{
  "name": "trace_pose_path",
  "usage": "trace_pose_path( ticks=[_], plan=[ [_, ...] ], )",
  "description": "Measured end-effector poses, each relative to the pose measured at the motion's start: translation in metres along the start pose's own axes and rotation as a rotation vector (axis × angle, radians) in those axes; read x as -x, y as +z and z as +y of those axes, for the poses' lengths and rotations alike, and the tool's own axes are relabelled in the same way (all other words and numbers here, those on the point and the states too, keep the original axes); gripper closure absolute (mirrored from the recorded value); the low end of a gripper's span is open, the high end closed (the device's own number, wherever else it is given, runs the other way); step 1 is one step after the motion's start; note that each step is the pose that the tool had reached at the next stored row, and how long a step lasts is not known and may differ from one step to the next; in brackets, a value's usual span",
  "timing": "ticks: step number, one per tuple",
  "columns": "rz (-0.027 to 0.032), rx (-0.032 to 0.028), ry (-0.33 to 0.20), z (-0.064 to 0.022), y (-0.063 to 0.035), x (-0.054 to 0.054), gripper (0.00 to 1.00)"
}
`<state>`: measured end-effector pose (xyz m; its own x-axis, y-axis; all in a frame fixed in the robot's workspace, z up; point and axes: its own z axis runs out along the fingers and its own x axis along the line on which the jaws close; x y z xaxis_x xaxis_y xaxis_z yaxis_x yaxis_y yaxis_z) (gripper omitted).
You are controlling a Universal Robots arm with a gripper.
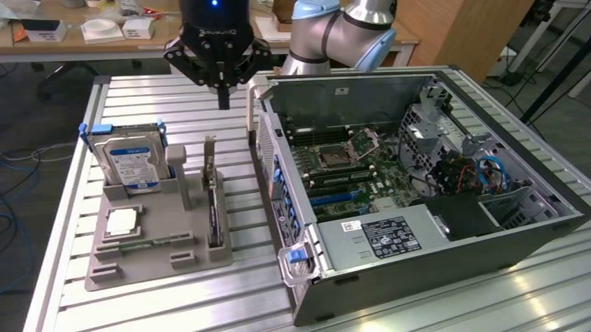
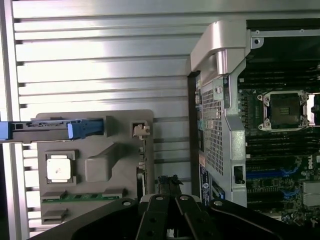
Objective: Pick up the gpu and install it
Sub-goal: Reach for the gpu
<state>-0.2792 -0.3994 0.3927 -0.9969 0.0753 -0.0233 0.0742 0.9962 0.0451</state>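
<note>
Gripper (image 1: pixel 223 102) black, fingers pressed together, nothing clamped, touching nothing. It hangs above the slatted metal table (image 1: pixel 157 97), over the gap between the grey holder and the computer case, beside the gpu. In the wrist view the gripper (image 2: pixel 169 189) tips sit together, just beside the gpu's edge.

Exterior view, left to right:
- One grey holder (image 1: pixel 157 266) lying flat on the table, carrying all loose parts.
- One hard drive (image 1: pixel 129 158), silver with blue label and blue rails, upright in the holder's far-left slot; wrist view shows it edge-on (image 2: pixel 55 129).
- One CPU chip (image 1: pixel 122 221), silver lid, flat in its pocket nearer the camera; wrist view (image 2: pixel 59 169).
- One green RAM stick (image 1: pixel 148 242) lying flat just in front of the CPU.
- One gpu (image 1: pixel 213 204), thin dark card standing on edge in the holder's right slot, silver bracket at the far end, not picked up; wrist view (image 2: pixel 142 167).
- One computer case (image 1: pixel 517 238), side open, lying on the table on the exterior view's right, well apart from the holder.
- Inside: one motherboard with an empty CPU socket (image 1: pixel 333 155), one power supply (image 1: pixel 388 235) with white label.
</note>
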Motion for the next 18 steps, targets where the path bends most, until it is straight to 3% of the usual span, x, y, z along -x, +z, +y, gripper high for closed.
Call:
trace_pose_path(
  ticks=[11, 18],
  plan=[
    [0.0, 0.0, 0.0, -0.0001, 0.0, -0.001, 0.89],
    [0.0, 0.0, 0.0, -0.001, -0.0003, -0.013, 0.89]
  ],
)
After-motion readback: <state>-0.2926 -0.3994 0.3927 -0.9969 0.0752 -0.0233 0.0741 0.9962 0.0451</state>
